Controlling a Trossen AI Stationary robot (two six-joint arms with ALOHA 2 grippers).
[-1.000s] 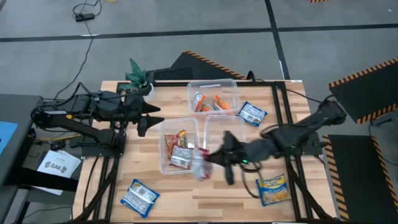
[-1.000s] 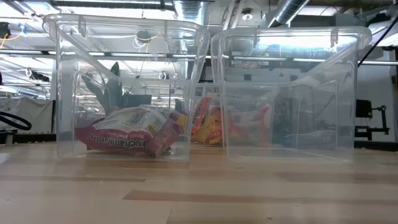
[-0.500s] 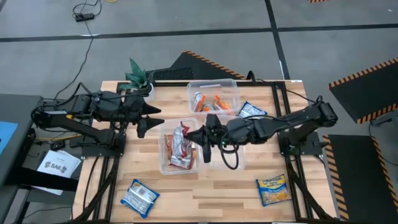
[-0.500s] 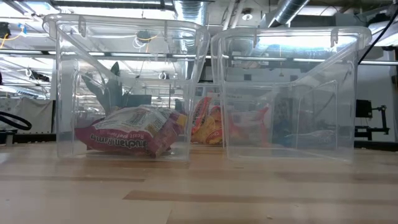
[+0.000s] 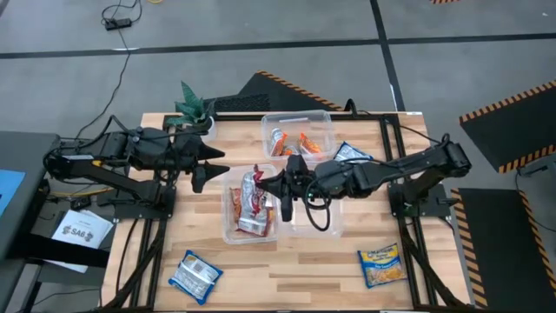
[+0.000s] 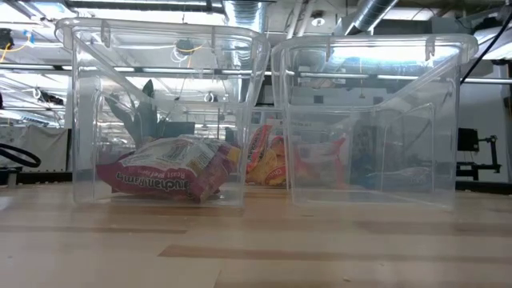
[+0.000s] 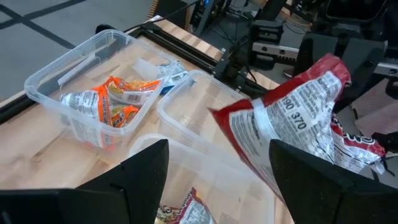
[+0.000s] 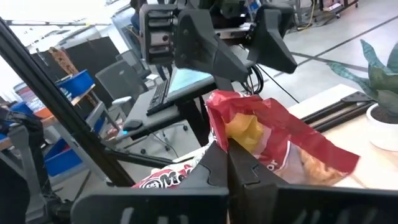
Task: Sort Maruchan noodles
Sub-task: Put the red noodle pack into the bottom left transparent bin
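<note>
Right gripper [image 5: 276, 185] has edged a bit further left since half a second ago and lifted its red packet [image 5: 254, 184], which now hangs over the left front bin [image 5: 228, 217]; fingers clamped on the packet's edge. Two more red packets [image 5: 253, 223] lie in that bin. Orange packets [image 5: 291, 142] sit in the rear bin [image 5: 323, 120]. Blue packets lie on the table near the left front [image 5: 194, 276] and beside the rear bin [image 5: 350, 155]; a yellow packet [image 5: 380, 263] lies right front. Left gripper [image 5: 208, 162] hovers beside the plant [image 5: 193, 108], jaws spread wide.
</note>
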